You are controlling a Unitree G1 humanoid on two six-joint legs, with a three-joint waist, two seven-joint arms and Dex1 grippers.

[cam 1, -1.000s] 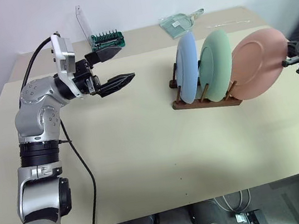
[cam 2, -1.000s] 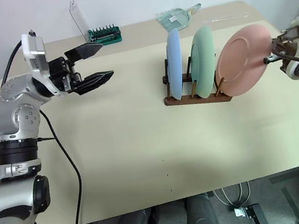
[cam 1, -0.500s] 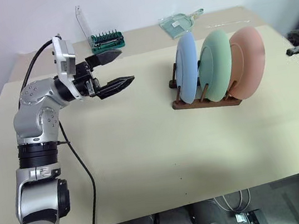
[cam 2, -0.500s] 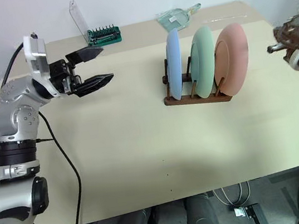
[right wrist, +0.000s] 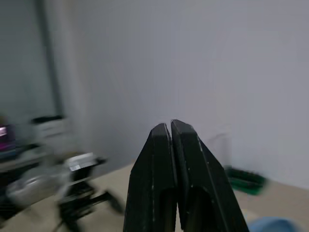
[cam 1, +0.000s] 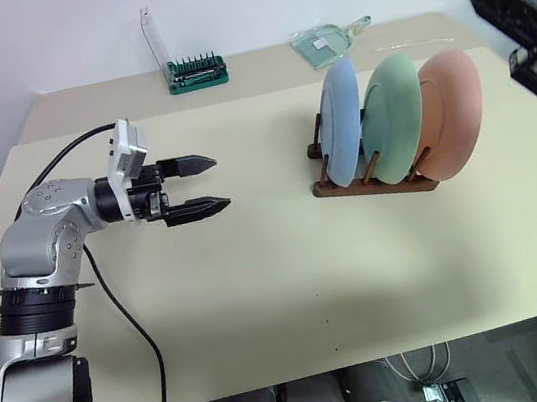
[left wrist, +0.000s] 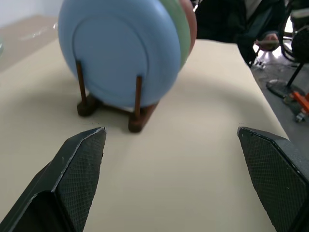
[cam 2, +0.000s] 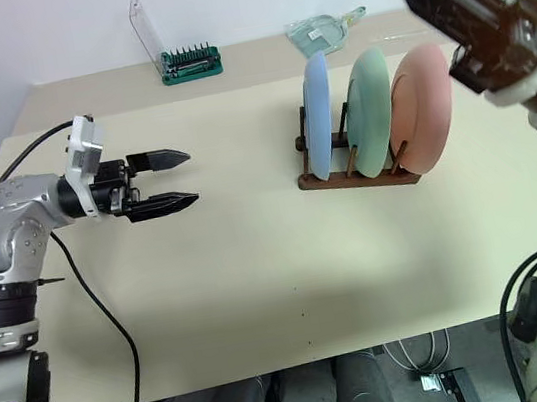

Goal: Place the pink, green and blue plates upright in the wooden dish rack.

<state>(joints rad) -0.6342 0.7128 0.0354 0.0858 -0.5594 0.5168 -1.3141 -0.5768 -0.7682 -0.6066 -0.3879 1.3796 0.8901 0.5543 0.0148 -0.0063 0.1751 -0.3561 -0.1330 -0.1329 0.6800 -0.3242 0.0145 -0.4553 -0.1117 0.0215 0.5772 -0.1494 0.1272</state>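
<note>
All three plates stand in my wooden dish rack (cam 1: 372,183) at two o'clock; my left gripper (cam 1: 207,182) gapes empty, my right gripper (right wrist: 171,130) is pinched closed on nothing; I judge only backing away remains.

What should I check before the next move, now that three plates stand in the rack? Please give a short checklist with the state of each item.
1. Blue plate upright between pegs: ok.
2. Green plate upright: ok.
3. Pink plate upright, not leaning out: ok.
4. Wooden dish rack flat on the table: ok.
5. Left gripper open, holding nothing, apart from the rack: ok.
6. Right gripper shut, holding nothing: ok.
</note>
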